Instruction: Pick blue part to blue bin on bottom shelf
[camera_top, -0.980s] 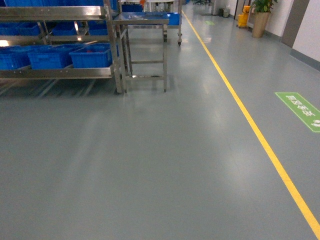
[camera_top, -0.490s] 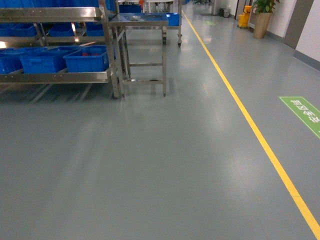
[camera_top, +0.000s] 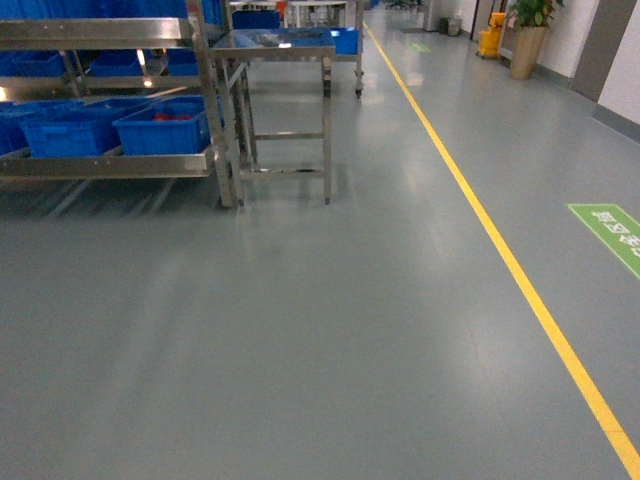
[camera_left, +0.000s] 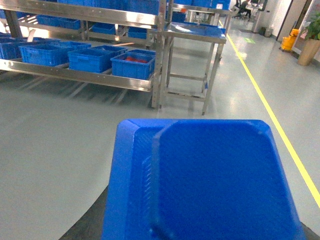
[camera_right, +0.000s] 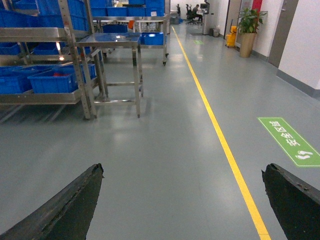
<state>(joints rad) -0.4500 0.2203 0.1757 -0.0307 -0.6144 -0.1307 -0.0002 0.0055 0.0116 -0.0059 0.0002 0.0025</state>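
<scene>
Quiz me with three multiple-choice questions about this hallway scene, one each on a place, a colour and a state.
1. Where do the blue bins sit?
A. on the steel rack's low tier
B. on the floor
C. on the plant pot

2. What colour is the floor line?
A. red
B. yellow
C. white

3. How does the right end effector stand?
A. shut on a bin
B. open and empty
C. out of view

Answers: 1 A, the bins rest on the rack's rail. 2 B, the stripe is yellow. 3 B, its fingers spread wide over bare floor.
</scene>
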